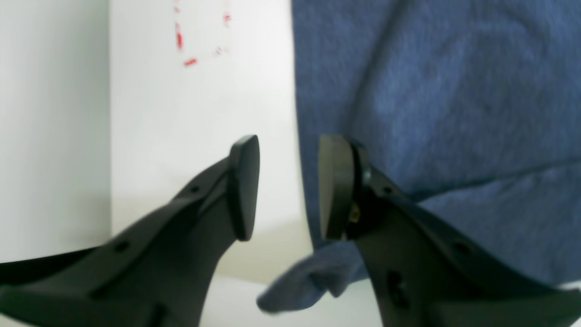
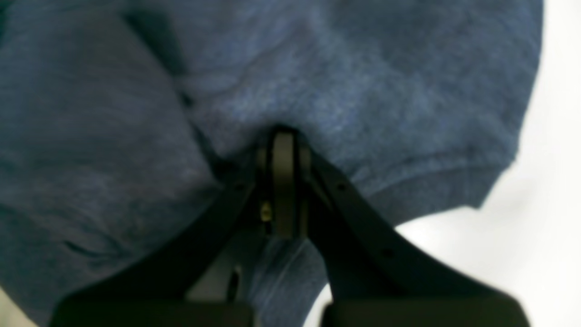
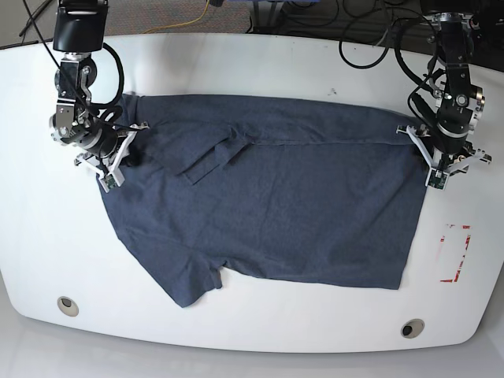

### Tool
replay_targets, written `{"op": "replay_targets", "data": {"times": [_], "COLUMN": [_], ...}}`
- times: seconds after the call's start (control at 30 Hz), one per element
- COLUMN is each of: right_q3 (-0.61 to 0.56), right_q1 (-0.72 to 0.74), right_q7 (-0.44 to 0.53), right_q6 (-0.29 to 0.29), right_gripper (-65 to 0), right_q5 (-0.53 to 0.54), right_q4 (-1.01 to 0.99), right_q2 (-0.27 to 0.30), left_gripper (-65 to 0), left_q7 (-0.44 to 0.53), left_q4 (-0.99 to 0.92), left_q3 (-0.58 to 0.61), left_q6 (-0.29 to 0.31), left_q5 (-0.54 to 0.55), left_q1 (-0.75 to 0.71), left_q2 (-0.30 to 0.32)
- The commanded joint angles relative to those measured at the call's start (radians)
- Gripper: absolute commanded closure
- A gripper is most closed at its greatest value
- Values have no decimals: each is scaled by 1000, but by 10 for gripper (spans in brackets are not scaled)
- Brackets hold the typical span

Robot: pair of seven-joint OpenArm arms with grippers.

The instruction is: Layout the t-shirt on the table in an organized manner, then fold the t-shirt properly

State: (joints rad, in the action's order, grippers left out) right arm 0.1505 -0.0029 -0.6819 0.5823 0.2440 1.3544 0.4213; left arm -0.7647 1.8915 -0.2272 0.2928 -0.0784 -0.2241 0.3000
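Observation:
The dark navy t-shirt (image 3: 276,205) lies spread on the white table (image 3: 236,63), one sleeve folded in across its upper middle. At the shirt's left edge my right gripper (image 3: 114,161) pinches it. In the right wrist view its fingers (image 2: 283,181) press together on a pucker of the t-shirt (image 2: 363,68) near a hem. My left gripper (image 3: 431,169) sits at the shirt's right edge. In the left wrist view that gripper (image 1: 289,188) stands open, with the t-shirt (image 1: 454,91) edge running just inside its right finger (image 1: 336,186) and a curled corner below.
A red tape rectangle (image 3: 455,252) marks the table to the right of the shirt and also shows in the left wrist view as red tape (image 1: 190,61). Two grommet holes (image 3: 68,305) (image 3: 408,328) sit near the front edge. Cables (image 3: 370,39) trail behind the table.

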Motion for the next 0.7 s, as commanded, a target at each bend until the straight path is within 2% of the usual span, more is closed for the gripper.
{"op": "replay_targets", "data": {"times": [0.0,0.2,0.67], "right_q3": [-21,-39,-44], "right_q1": [14,51,91], "right_q7": [-23,-2,60], "right_q6": [-14,-14,-15], "right_gripper": [-1,-1,-1], "right_q5": [-50,-50,-51], "right_q4": [-40,-92,-146], "right_q2": [31,47,49], "left_gripper": [-199,-200,-200], "left_q7": [18,18,18], "left_q4": [19,33,46], "left_q3": [-5,-5,-8], "left_q6": [-4,-4,-2], "left_q5": [-2,-2,-2], "left_q1": [-14,-50,-145], "left_q2": [12,12,15]}}
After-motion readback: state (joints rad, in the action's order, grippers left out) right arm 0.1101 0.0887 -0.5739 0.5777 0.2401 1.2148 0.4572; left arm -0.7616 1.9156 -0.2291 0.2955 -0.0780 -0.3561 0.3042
